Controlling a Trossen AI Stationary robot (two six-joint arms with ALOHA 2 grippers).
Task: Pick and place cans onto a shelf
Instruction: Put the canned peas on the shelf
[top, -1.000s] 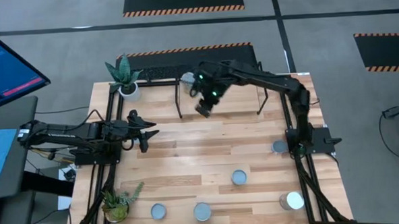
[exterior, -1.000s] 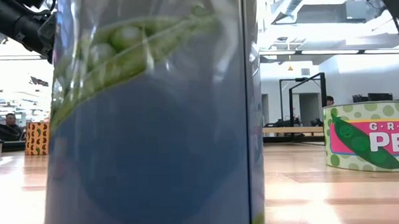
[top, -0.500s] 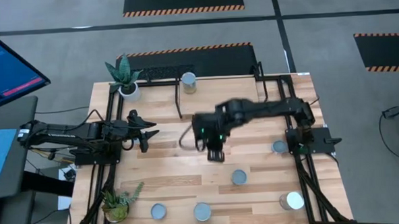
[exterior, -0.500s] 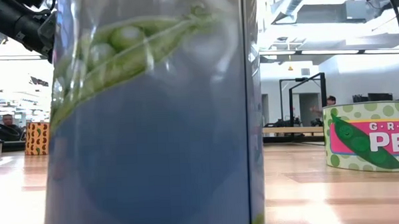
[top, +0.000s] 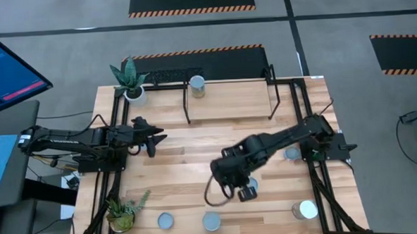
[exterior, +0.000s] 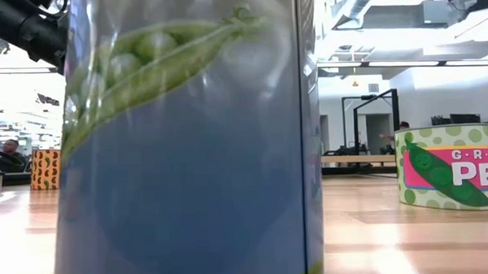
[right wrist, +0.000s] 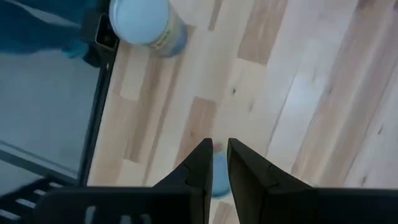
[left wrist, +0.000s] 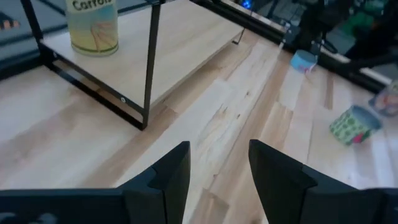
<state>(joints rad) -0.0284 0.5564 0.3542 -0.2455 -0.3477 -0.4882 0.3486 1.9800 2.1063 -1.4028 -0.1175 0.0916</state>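
— Where is the right hand [top: 246, 194] now?

— Well above the front part of the surface [top: 182, 167], pointing down. Its fingers [right wrist: 200, 163] stand only a little apart and they hold nothing. Further down, below the tips, I see a bluish round top. I judge this is the can to pick [right wrist: 216, 182].

— How to do this step well?

— I think the fingers must open wider first; the gap looks too narrow for this can. Then the hand should centre over the top, go straight down and close on the sides, not on the rim. After lifting, it must carry the can to the shelf [top: 229, 102] at the back of the surface, above its black frame.

— And the left hand [top: 153, 140]?

— It waits at the left side, fingers partly open, empty.

— How many things do you count?

— Six cans. One stands already on the shelf, the shelf can [top: 197, 86], near its left end. Five are on the surface: the one under the right hand, one by the right arm's base [top: 292, 153], one at the front right corner [top: 305, 210] and two at the front edge [top: 165, 220] [top: 211, 220]. Also two potted plants, back left [top: 131, 81] and front left [top: 121, 212], and one shelf.
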